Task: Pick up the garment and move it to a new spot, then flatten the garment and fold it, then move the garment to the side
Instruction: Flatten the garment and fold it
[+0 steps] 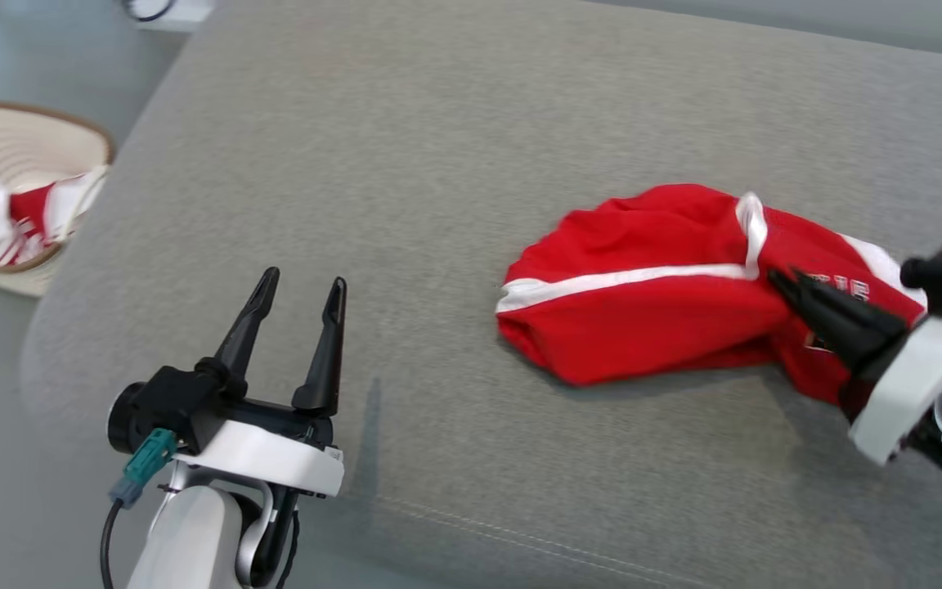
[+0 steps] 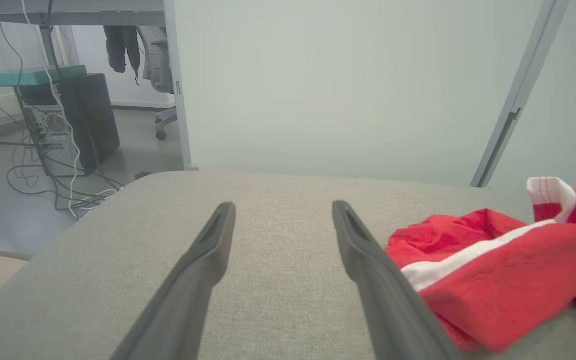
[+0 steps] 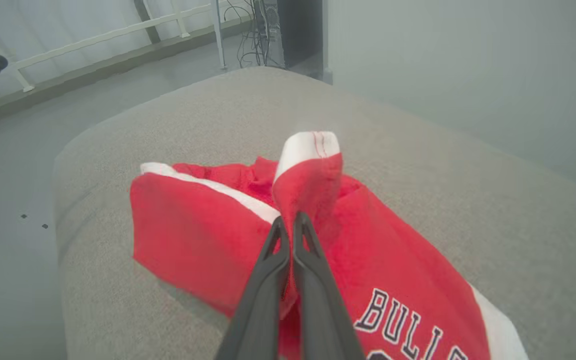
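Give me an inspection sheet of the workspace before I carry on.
Surface: grey fabric cushion.
Job's things: red garment, white trim, crumpled, on its right part.
Clutter: basket on the floor at left, red-and-white cloth inside.
Grippers: left gripper open over the cushion, apart from the garment; right gripper shut on a garment fold.
Cables: tangle on the floor by a computer tower.
Surroundings: office chair, pale wall.
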### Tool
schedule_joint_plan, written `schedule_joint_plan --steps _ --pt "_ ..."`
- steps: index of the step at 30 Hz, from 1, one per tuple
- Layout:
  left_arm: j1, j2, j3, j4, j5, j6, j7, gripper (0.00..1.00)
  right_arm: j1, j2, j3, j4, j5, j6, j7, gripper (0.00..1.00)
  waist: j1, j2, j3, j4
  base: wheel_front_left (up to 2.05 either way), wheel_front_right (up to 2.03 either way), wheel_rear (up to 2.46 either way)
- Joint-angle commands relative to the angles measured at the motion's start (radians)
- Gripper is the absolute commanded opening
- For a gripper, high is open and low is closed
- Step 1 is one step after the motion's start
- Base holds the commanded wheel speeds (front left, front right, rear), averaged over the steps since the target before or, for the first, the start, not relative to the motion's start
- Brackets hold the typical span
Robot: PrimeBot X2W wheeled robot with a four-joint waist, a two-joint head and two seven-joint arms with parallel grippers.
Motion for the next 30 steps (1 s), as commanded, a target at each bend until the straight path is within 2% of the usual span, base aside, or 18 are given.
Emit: schedule_joint_plan --steps 1,6,12,13,14,15,16,20,24,28,30 --pt "-0.031 0.021 0.043 -0.023 0.011 -0.002 -0.010 1.00 0.068 -0.019 -0.032 -0.022 -0.008 0.000 -0.024 0.00 0.0000 0.0000 -0.008 -0.087 0.00 0.00 0.00" --pt "-0.026 0.048 0.081 -0.019 0.023 -0.006 -0.010 1.00 0.251 0.037 -0.186 -0.009 -0.053 0.000 -0.047 0.00 0.0000 0.0000 -0.009 -0.192 0.00 0.00 0.00" --pt "-0.015 0.063 0.101 -0.022 0.036 -0.006 -0.010 1.00 0.431 0.190 -0.459 0.015 -0.137 0.000 -0.049 0.00 0.0000 0.0000 -0.005 -0.280 0.00 0.00 0.00" --pt "-0.015 0.063 0.101 -0.023 0.039 -0.005 -0.010 1.00 0.455 0.212 -0.484 0.026 -0.149 0.000 -0.049 0.16 0.0000 0.0000 -0.003 -0.289 0.00 0.00 0.00" --pt "-0.015 0.065 0.101 -0.023 0.041 -0.005 -0.010 1.00 0.475 0.234 -0.506 0.037 -0.153 0.000 -0.049 0.44 0.0000 0.0000 -0.001 -0.296 0.00 0.00 0.00" --pt "-0.015 0.066 0.101 -0.023 0.042 -0.005 -0.010 1.00 0.492 0.260 -0.536 0.047 -0.147 0.000 -0.049 0.90 0.0000 0.0000 0.000 -0.303 0.00 0.00 0.00" --pt "-0.016 0.066 0.101 -0.022 0.043 -0.005 -0.010 1.00 0.514 0.288 -0.576 0.067 -0.132 0.000 -0.049 1.00 0.0000 0.0000 0.000 -0.306 0.00 0.00 0.00" --pt "-0.013 0.071 0.106 -0.014 0.041 -0.003 -0.010 1.00 0.586 0.357 -0.671 0.087 -0.153 0.000 -0.049 1.00 0.0000 0.0000 -0.008 -0.320 0.00 0.00 0.00" --pt "0.007 0.078 0.120 -0.013 0.038 0.007 -0.010 1.00 0.669 0.403 -0.779 0.044 -0.181 0.000 -0.049 1.00 0.0000 0.0000 -0.028 -0.339 0.00 0.00 0.00" --pt "0.055 0.089 0.138 -0.028 0.037 0.029 -0.009 1.00 0.740 0.433 -0.948 -0.049 -0.304 0.000 -0.049 1.00 0.0000 0.0000 -0.069 -0.365 0.00 0.00 0.00" --pt "0.071 0.093 0.141 -0.038 0.039 0.037 -0.006 1.00 0.743 0.435 -0.979 -0.066 -0.355 0.000 -0.049 1.00 0.0000 0.0000 -0.085 -0.366 0.00 0.00 0.00"
